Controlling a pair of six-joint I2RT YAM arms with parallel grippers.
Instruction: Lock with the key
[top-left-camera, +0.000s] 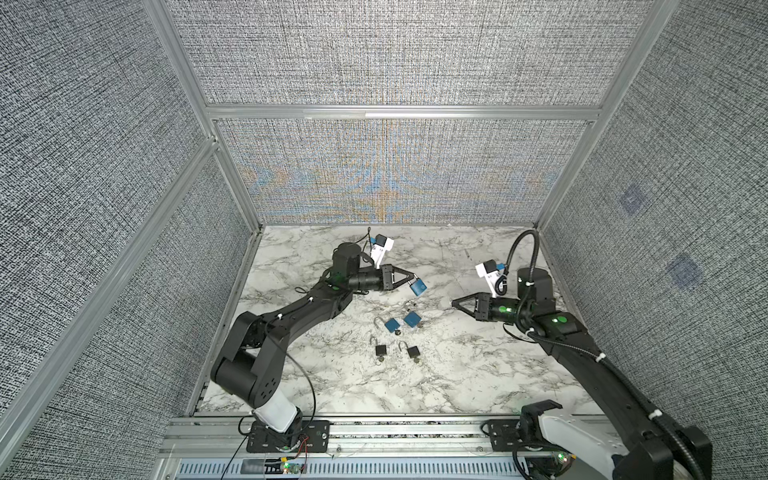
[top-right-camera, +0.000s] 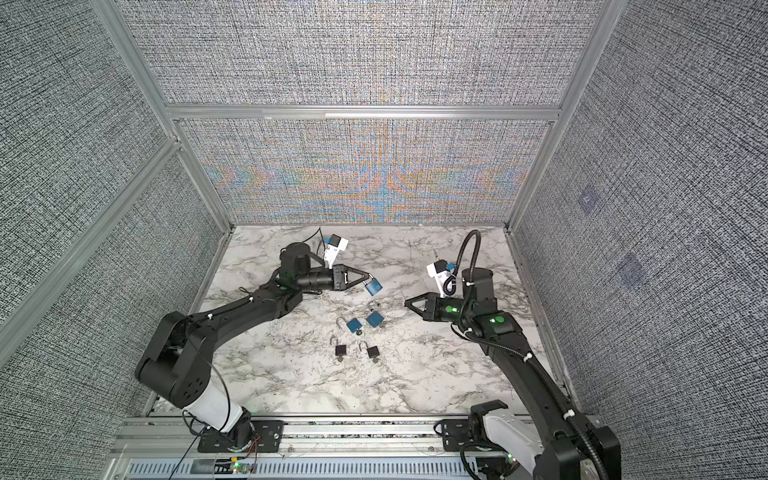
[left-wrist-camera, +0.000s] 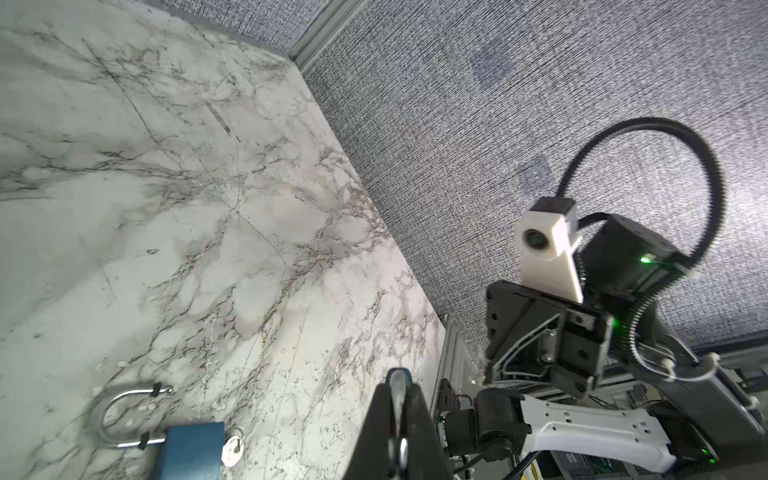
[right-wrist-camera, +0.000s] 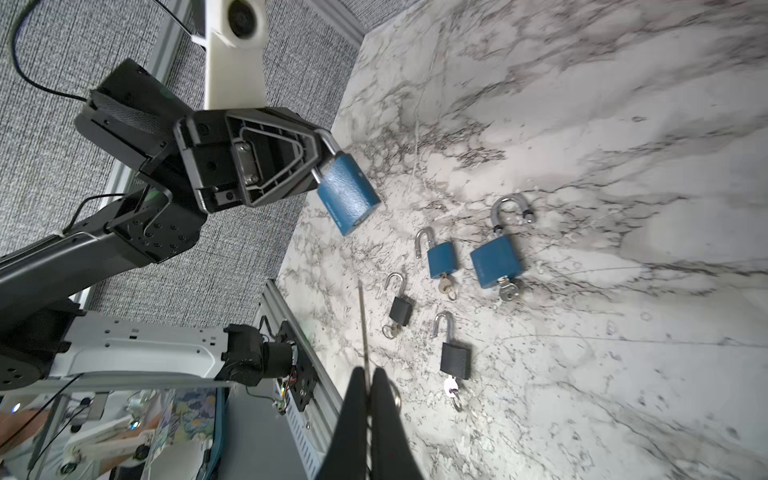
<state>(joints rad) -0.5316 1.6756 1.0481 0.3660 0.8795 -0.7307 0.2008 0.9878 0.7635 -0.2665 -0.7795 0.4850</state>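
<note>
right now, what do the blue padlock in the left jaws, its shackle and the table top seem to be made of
Blue padlock: likely a metal body under a blue, finely textured matte coating; could be a plastic cover.
Shackle: bright bare steel, by its shine.
Table top: marble look, grey veins on white; smooth, possibly a printed laminate.

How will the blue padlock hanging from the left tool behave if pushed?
Likely swings: the blue padlock hangs by its shackle from the left tool, body free in air. Probably heavy for its size, given the metal shackle. Rigid, so it pivots, not bends.
</note>
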